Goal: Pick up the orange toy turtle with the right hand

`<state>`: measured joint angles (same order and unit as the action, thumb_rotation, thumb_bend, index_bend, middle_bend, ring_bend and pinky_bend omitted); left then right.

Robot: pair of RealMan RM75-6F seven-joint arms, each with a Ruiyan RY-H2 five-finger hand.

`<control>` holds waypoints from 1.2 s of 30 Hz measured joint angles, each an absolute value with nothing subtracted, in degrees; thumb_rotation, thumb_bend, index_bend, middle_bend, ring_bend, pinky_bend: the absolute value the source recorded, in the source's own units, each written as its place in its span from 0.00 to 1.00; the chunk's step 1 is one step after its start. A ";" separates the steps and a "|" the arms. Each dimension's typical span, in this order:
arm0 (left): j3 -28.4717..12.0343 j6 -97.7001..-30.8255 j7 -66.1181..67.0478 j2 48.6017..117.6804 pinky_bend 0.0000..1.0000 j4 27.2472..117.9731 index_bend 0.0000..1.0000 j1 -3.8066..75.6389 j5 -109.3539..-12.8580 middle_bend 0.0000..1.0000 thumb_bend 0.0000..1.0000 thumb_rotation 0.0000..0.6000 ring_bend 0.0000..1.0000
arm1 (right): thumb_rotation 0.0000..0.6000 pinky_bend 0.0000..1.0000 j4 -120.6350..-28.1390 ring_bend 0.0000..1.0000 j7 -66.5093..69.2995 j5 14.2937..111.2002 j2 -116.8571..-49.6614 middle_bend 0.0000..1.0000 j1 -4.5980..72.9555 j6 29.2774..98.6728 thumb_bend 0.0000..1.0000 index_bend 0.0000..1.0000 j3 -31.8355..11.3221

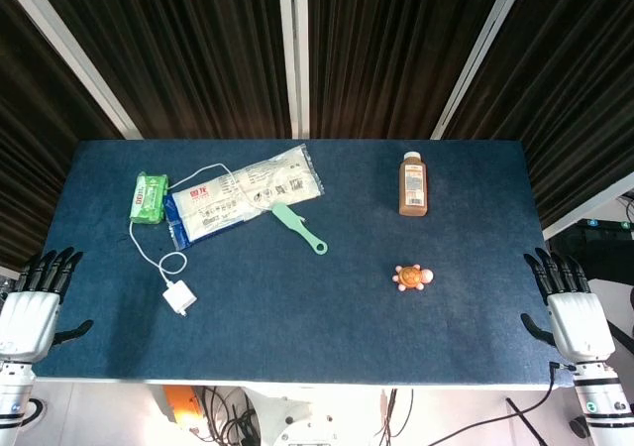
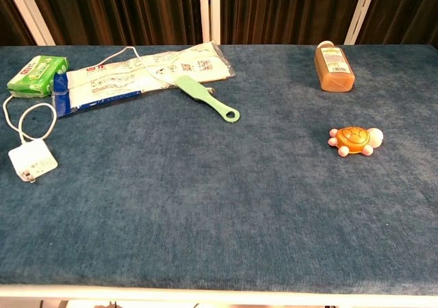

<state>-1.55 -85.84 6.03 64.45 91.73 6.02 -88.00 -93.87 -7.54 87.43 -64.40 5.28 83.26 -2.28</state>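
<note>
Orange toy turtle (image 1: pixel 413 278) well apart from right hand (image 1: pixel 572 309)

Robot test lab or demonstration bay. Indicators: a table covered in dark blue felt-like cloth (image 1: pixel 297 327) fills the frame centre; dark pleated curtains (image 1: pixel 198 50) with white vertical frame posts (image 1: pixel 297 50) close off the top; loose black cables (image 1: pixel 223 421) hang at the bottom edge below the table.

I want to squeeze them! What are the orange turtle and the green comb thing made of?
The orange toy turtle looks like smooth plastic or rubber: its shell shines a little. Whether it squishes, the pictures cannot tell. The green comb looks like hard matte plastic, thin and straight, with a ring at the handle end.
</note>
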 measured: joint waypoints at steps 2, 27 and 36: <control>-1.50 -86.04 6.07 64.44 0.00 91.83 0.06 5.91 -88.12 0.03 0.00 1.00 0.00 | 1.00 0.00 -93.81 0.00 -7.37 87.52 -64.37 0.00 5.25 83.38 0.15 0.00 -2.28; -1.16 -85.44 3.78 64.93 0.00 90.92 0.06 5.89 -88.36 0.03 0.00 1.00 0.00 | 1.00 0.00 -97.27 0.00 -17.10 82.98 -63.06 0.03 13.49 70.17 0.14 0.00 -4.54; -1.14 -85.64 3.97 64.65 0.00 91.30 0.06 5.46 -87.84 0.03 0.00 1.00 0.00 | 1.00 0.00 -93.74 0.00 -26.36 77.74 -71.98 0.10 22.34 60.17 0.14 0.00 -6.34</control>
